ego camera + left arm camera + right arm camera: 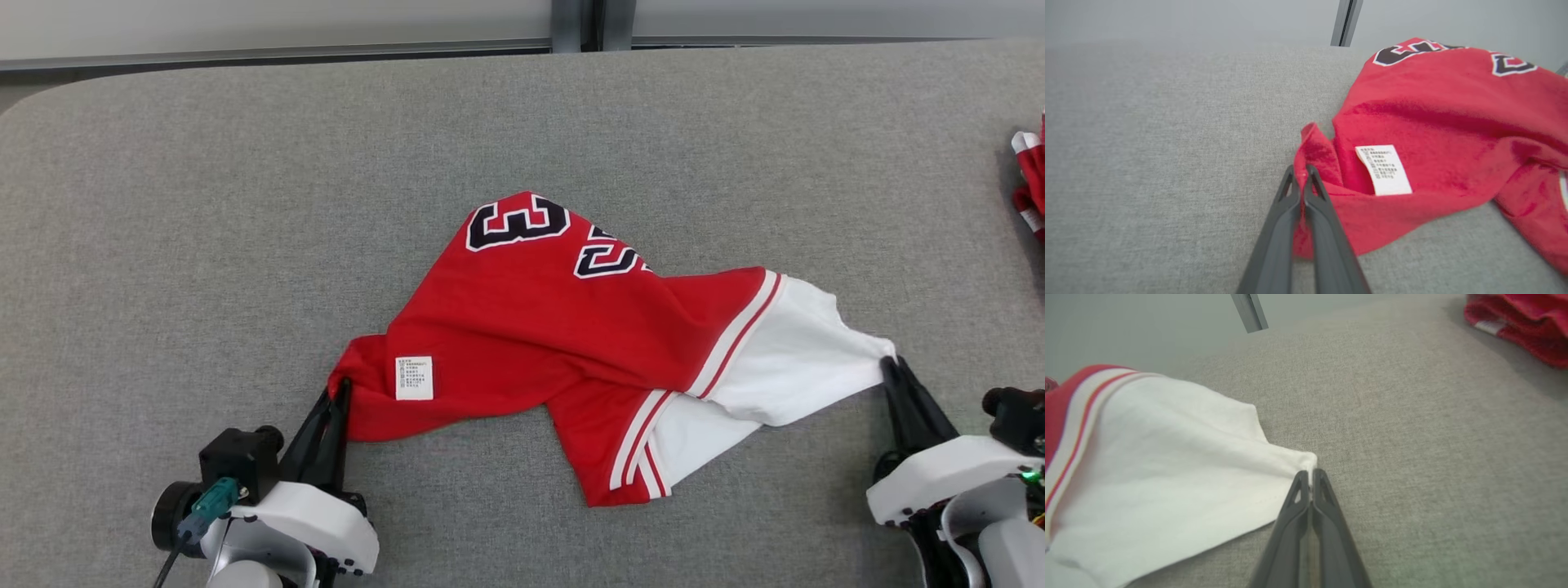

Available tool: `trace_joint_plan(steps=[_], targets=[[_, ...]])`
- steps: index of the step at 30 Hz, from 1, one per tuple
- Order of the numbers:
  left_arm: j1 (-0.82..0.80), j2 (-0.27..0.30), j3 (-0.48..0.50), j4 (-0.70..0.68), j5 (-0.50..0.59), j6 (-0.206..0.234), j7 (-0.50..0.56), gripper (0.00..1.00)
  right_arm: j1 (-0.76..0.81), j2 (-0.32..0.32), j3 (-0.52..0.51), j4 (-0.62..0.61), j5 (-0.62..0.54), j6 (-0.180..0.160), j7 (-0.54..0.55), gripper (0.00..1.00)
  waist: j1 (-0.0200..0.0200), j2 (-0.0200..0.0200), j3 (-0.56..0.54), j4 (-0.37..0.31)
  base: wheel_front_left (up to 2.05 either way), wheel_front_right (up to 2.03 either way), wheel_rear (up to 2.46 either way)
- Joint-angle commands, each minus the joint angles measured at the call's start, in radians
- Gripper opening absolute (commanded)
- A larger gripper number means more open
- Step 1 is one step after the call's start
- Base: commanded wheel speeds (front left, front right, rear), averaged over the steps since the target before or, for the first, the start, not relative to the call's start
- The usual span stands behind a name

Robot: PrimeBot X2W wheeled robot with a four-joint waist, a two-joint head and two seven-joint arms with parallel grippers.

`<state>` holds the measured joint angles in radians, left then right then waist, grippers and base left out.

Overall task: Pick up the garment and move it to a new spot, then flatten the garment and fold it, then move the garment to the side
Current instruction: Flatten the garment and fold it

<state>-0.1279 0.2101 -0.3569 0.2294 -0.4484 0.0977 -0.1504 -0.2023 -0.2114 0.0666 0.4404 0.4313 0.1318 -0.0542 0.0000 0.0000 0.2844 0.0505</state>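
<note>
You have the garment crumpled at the middle of the table, care label showing. Your left gripper is clamped on its red corner; your right gripper pinches the white sleeve tip. A red-and-white cloth lump sits well apart, at the right edge.

Left gripper rises from bottom centre, fingers pinched together on a red fold of the garment; cloth spreads across right half of frame; white care label just right of fingertips; black white-edged numerals upper right; grey felt table fills left side; metal post top centre.
</note>
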Motion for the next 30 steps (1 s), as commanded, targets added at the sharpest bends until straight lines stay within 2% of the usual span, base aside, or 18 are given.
trace_joint_plan(steps=[1, 8, 15, 23, 26, 30], targets=[[-0.016, 0.011, 0.009, -0.009, 0.007, 0.005, -0.004, 0.00, 0.005, -0.016, -0.012, -0.013, 0.003, -0.002, -0.016, 0.00, 0.0000, 0.0000, -0.003, -0.002, 0.00, 0.00, 0.00], [-0.049, 0.053, 0.035, -0.183, 0.043, 0.043, -0.015, 0.00, -0.019, -0.039, -0.063, -0.227, -0.034, -0.002, -0.073, 0.00, 0.0000, 0.0000, -0.034, -0.027, 0.00, 0.00, 0.00], [-0.148, 0.083, 0.068, -0.391, 0.079, 0.069, -0.014, 0.00, -0.075, -0.060, -0.127, -0.525, -0.098, -0.002, -0.027, 0.00, 0.0000, 0.0000, -0.075, -0.039, 0.00, 0.00, 0.00], [-0.361, 0.115, 0.079, -0.553, 0.116, 0.041, 0.028, 0.00, -0.261, -0.068, -0.181, -0.821, -0.139, -0.002, 0.040, 0.00, 0.0000, 0.0000, -0.100, -0.042, 0.00, 0.00, 0.00], [-0.445, 0.119, 0.083, -0.584, 0.122, 0.029, 0.057, 0.00, -0.345, -0.072, -0.185, -0.886, -0.143, -0.002, 0.073, 0.00, 0.0000, 0.0000, -0.110, -0.042, 0.00, 0.00, 0.00], [-0.518, 0.125, 0.091, -0.592, 0.109, 0.022, 0.090, 0.00, -0.427, -0.084, -0.180, -0.907, -0.133, -0.002, 0.120, 0.00, 0.0000, 0.0000, -0.115, -0.044, 0.00, 0.00, 0.00]])
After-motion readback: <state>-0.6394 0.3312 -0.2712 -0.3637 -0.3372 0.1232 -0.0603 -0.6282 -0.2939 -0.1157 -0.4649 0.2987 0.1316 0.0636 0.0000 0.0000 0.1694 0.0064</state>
